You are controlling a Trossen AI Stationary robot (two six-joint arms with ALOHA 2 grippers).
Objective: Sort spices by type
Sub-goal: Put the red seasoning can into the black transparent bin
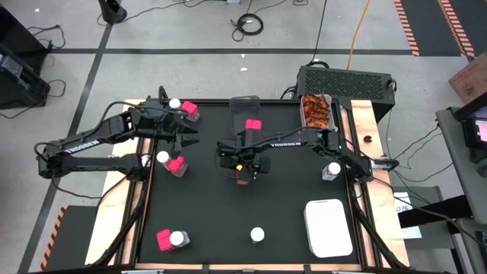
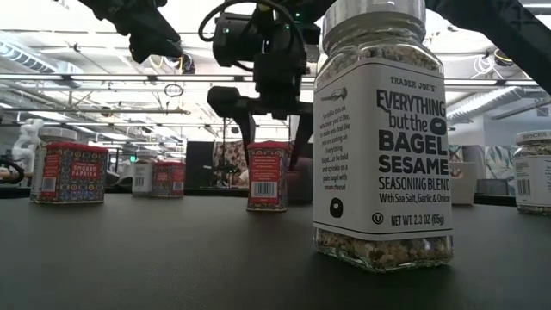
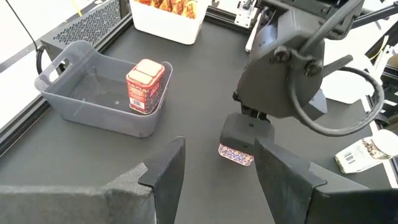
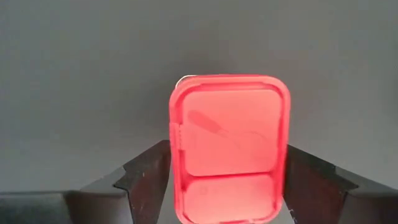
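Observation:
A pink pack (image 4: 227, 143) stands upright on the black table near its middle (image 1: 243, 177), and my right gripper (image 1: 243, 169) is over it, shut on its sides. A second pink pack (image 3: 146, 87) stands in the grey tray (image 3: 68, 93). Orange-red sachets (image 1: 316, 111) fill a white bin at the far right. Other pink packs (image 1: 190, 112) (image 1: 176, 165) (image 1: 163, 240) and white-lidded jars (image 1: 175, 103) (image 1: 163, 157) (image 1: 257, 234) stand scattered on the table. My left gripper (image 1: 190, 137) hovers open at the left, holding nothing. My right gripper comes from above, pointing down, and pinches the pink pack by its two opposite side walls near the top (image 4: 177, 149). In the low view the fingers (image 2: 299, 142) reach down past the pack's upper part. The pack (image 2: 268, 176) stands upright with its base on the table.
An empty white bin (image 1: 329, 227) sits at the near right. A jar (image 1: 331, 171) stands near the table's right edge. In the low view a large jar (image 2: 383, 138) fills the foreground. The grey tray (image 1: 245, 110) is just beyond the right gripper.

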